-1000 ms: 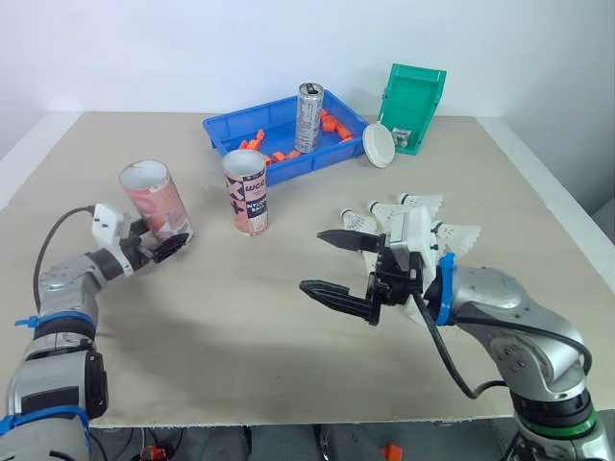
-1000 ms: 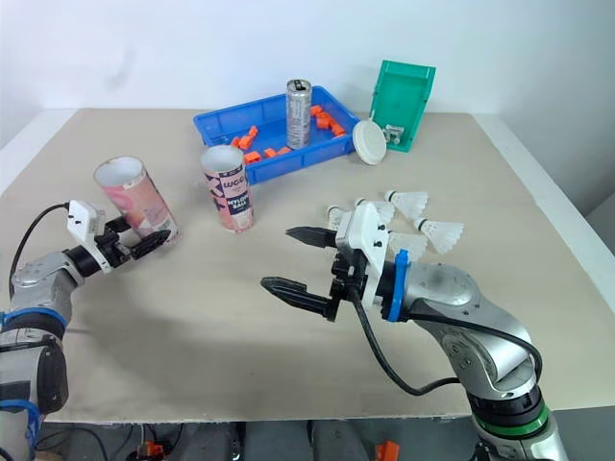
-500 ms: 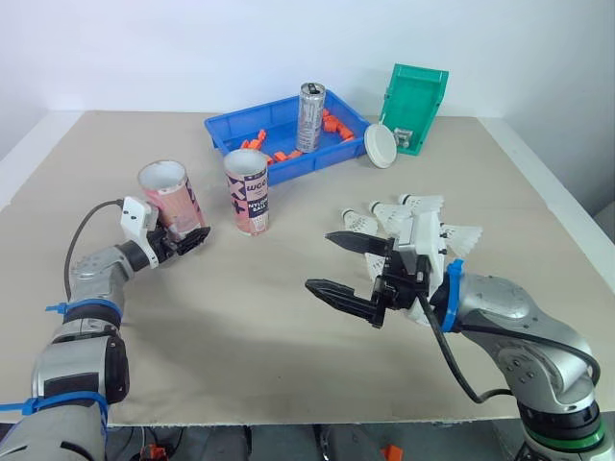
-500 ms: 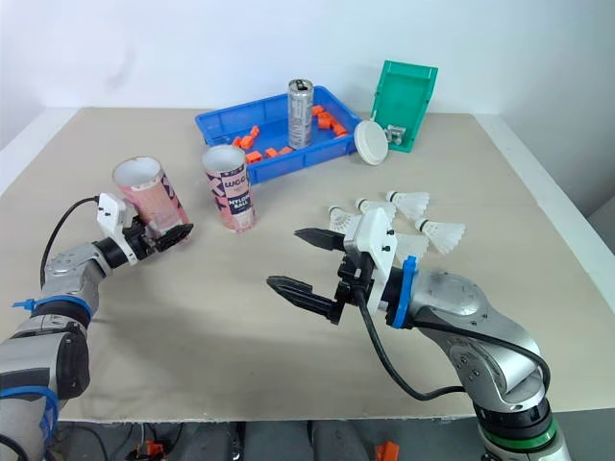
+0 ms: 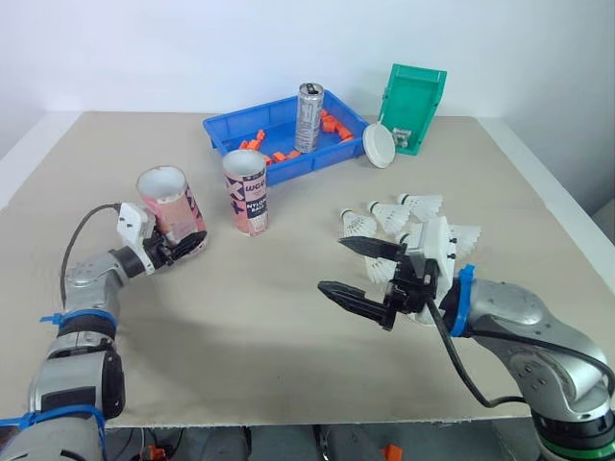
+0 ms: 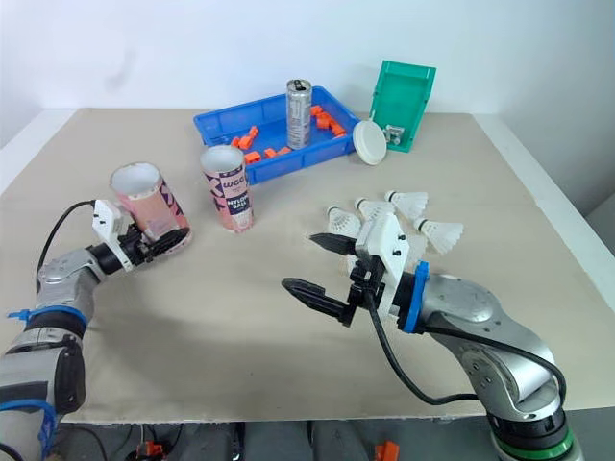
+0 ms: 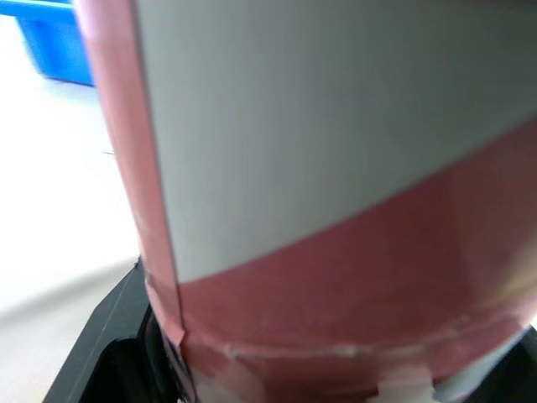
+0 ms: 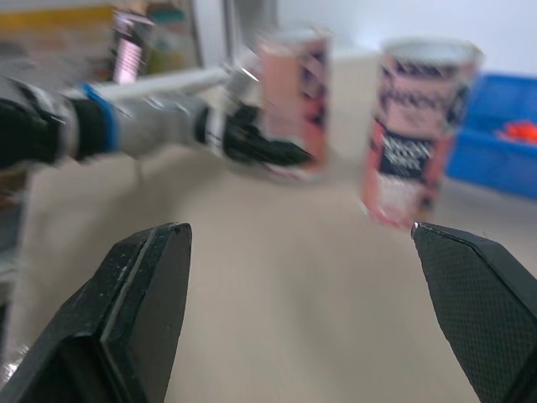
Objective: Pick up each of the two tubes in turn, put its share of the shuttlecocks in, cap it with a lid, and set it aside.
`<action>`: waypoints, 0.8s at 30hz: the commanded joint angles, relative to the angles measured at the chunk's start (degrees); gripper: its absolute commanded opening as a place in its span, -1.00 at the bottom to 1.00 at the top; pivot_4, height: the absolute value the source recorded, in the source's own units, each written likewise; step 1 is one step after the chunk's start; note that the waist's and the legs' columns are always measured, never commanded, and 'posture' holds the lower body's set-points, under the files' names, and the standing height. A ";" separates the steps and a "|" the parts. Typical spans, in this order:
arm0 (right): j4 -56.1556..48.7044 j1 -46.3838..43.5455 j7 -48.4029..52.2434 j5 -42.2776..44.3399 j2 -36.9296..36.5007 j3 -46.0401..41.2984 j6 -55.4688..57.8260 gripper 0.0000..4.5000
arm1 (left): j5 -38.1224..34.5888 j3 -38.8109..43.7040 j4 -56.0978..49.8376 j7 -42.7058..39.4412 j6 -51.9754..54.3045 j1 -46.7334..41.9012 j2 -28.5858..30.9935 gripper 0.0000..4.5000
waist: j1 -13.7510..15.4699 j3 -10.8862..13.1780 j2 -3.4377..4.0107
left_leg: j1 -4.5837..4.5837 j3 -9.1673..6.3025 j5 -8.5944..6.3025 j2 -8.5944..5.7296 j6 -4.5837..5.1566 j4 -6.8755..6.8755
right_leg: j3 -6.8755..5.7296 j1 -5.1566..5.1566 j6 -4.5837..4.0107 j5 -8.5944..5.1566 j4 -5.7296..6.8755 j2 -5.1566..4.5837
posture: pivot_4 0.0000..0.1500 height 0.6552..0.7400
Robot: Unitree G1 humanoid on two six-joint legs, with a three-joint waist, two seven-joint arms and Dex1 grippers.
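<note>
Pink tube (image 5: 171, 202) tilts, open mouth up, base clamped in left gripper (image 5: 187, 245). Second tube (image 5: 246, 192) stands upright near it, uncapped, pink-and-black print. Several white shuttlecocks (image 5: 396, 215) lie clustered well to its right. White round lid (image 5: 379, 145) leans on edge against blue tray.

Two tubes (image 5: 169, 202) (image 5: 247, 192), at least four shuttlecocks (image 5: 356, 226) (image 5: 389, 213) (image 5: 420, 202) (image 5: 463, 235), one lid (image 5: 379, 145), one can (image 5: 308, 117).

The table (image 5: 240, 346) is showing a smooth matt top; the blue tray (image 5: 223, 130) is looking like glossy plastic, the can (image 5: 308, 117) is gleaming as metal, and the pink tube (image 5: 171, 204) is wearing a sleek printed wrap (taped at its base).
</note>
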 commanded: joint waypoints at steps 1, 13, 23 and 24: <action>-3.03 3.00 -2.61 -0.65 -1.32 -3.61 0.60 1.00 | -1.32 -3.29 -15.78 -6.61 7.55 4.01 4.03 0.38 | -0.01 0.00 0.00 | 0.00 0.00 0.00 0.00 0.00 0.00 | 0.00 0.00 -0.02 -0.01 0.00 0.00 | 1.00 1.00; -9.34 15.51 -15.55 -4.54 1.64 -3.63 4.85 1.00 | 3.41 -17.79 -42.08 -23.79 14.75 10.57 19.38 0.38 | -0.03 0.00 0.00 | 0.17 0.12 0.01 0.05 0.01 0.02 | -0.06 0.06 -0.45 -0.15 0.01 -0.13 | 1.00 1.00; 1.10 10.38 -23.19 -16.10 9.83 3.73 2.99 1.00 | 4.06 -25.38 -41.89 -26.23 11.84 5.87 21.27 0.38 | -0.04 0.00 0.00 | 0.08 0.30 0.04 0.06 0.08 -0.01 | -0.05 -0.07 -0.44 -0.19 0.00 -0.20 | 1.00 1.00; 2.10 10.08 -23.39 -16.69 10.40 3.64 2.68 1.00 | 3.85 -25.89 -41.89 -26.23 11.48 5.67 21.51 0.38 | -0.04 0.00 0.00 | 0.07 0.29 0.02 0.06 0.12 -0.03 | -0.05 -0.07 -0.42 -0.25 0.00 -0.19 | 1.00 1.00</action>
